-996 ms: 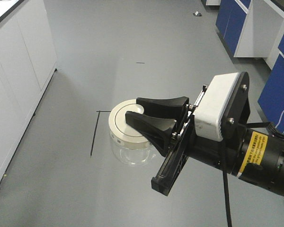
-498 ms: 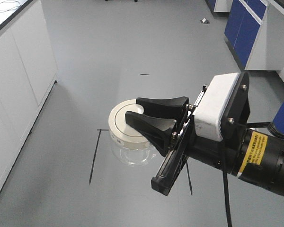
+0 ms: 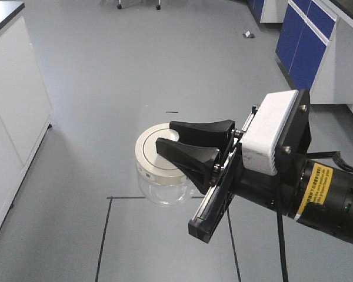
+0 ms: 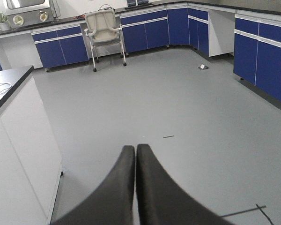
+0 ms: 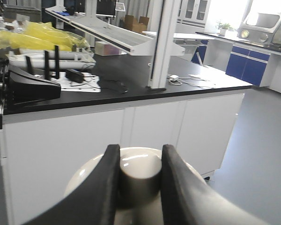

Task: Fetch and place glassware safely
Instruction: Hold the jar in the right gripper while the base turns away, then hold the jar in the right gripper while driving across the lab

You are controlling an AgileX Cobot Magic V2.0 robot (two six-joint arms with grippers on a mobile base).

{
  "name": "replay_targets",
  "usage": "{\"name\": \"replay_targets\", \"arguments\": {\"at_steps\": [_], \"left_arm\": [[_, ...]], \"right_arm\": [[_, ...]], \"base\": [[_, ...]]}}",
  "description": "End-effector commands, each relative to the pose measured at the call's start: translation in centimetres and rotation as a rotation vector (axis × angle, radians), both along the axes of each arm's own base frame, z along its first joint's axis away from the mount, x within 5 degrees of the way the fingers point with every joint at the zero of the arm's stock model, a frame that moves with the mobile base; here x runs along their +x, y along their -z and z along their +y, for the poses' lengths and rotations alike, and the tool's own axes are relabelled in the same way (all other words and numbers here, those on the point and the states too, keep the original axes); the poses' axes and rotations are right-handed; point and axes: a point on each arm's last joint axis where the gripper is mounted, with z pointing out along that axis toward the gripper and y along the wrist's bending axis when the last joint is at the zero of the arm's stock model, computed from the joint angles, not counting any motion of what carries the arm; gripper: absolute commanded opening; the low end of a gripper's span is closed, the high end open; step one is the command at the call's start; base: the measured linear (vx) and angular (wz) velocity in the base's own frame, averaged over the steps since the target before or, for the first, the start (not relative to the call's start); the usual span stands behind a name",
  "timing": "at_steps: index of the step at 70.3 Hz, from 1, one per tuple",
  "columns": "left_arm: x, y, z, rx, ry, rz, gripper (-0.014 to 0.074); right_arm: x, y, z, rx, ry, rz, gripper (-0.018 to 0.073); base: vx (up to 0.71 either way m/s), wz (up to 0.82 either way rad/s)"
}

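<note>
— Right arm?
— Stretched out roughly level, right gripper clamped on the knob of the jar.
— And the left?
— Left gripper points forward, fingers pressed together.

The short clear jar (off-white lid on) hangs upright.
</note>
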Motion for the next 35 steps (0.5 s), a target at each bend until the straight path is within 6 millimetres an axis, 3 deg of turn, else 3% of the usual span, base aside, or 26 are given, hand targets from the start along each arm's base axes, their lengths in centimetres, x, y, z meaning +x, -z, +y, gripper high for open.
{"name": "replay_targets", "arguments": {"at_steps": [1, 35], "left_arm": [[0.07, -1.5, -0.18, -0.023, 0.017, -0.093, -0.0007], [0.07, -1.5, -0.18, -0.023, 0.017, -0.093, -0.0007]], "right_arm": [[-0.6, -2.22, -0.04, 0.1, -0.042, -0.06, -0.0003], [-0.6, -2.22, -0.04, 0.1, -0.042, -0.06, -0.0003]], "base": [[0.48, -0.04], [0.52, 0.0]]}}
